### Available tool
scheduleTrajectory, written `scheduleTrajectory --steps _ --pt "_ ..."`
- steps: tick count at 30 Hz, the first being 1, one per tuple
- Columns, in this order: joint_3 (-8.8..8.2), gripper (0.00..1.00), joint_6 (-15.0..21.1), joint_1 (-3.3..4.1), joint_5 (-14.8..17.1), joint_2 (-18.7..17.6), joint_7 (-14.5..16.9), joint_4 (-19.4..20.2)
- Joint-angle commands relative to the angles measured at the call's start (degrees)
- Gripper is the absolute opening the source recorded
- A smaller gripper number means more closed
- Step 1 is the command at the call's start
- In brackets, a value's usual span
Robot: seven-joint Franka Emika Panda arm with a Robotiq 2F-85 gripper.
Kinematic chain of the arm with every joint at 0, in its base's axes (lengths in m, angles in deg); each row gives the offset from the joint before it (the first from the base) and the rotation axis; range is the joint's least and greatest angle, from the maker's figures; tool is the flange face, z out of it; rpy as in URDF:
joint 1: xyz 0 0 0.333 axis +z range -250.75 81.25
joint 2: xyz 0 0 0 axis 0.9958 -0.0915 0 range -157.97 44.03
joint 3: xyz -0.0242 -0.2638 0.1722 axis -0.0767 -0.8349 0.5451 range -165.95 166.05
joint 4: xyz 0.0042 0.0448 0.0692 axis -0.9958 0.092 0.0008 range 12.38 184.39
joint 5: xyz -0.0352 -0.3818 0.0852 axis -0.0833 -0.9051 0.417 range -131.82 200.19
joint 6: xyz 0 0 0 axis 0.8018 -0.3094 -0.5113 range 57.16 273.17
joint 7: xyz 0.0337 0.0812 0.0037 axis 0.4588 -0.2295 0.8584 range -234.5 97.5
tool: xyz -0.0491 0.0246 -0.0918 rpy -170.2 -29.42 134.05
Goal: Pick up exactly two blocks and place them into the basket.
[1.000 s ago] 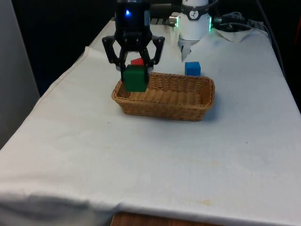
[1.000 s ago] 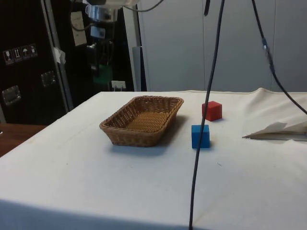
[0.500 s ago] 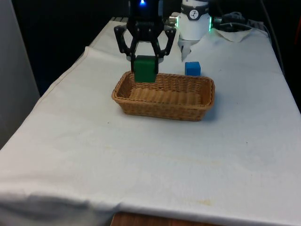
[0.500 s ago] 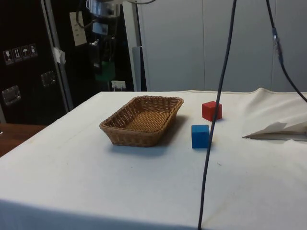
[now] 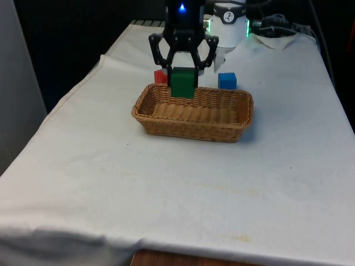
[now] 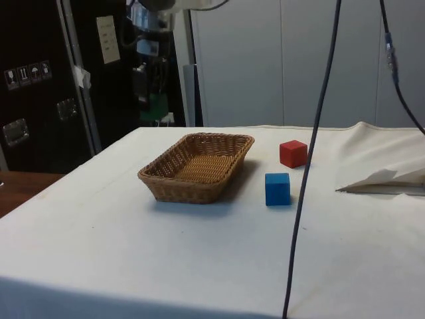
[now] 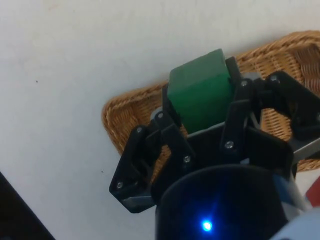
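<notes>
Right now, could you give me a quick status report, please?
Gripper shut on green block, above wicker basket. Red block, blue block on cloth. Nothing blocking.

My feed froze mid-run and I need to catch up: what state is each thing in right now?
End effector: shut on the green block, above the basket.
Green block: held in the air, not yet released.
Basket: upright on the table, nothing in it.
Red block: on the table, outside the basket.
Blue block: on the table, beside the basket.
</notes>
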Motion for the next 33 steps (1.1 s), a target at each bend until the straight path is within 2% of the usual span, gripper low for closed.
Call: scheduleTrajectory --steps 1,7,8,9,16,17,18,26,27,28,33 --pt "-0.74 0.01 1.7 0.97 -1.2 0.9 -0.9 2.0" --pt "0.63 0.01 4.6 1.03 -3.0 2.4 -2.2 6.0" --pt "1.32 0.01 3.4 0.11 -1.9 1.7 -1.3 4.4" --pt "0.86 0.01 5.0 0.97 -3.1 2.6 -2.4 6.5" --pt "2.23 0.01 7.7 0.86 -3.8 4.6 -3.8 10.8" --pt "2.92 0.01 6.9 0.17 -2.9 4.2 -2.9 10.0" --pt "2.41 0.01 8.0 0.86 -3.8 4.9 -4.0 11.3" --pt "3.72 0.01 10.6 0.63 -3.3 6.2 -5.8 15.3" --pt "4.13 0.01 9.8 0.17 -2.9 6.4 -5.0 15.0" --pt "4.01 0.01 11.2 0.57 -3.2 6.1 -6.4 15.9" --pt "5.1 0.01 13.1 0.4 -2.6 5.0 -8.3 17.2"
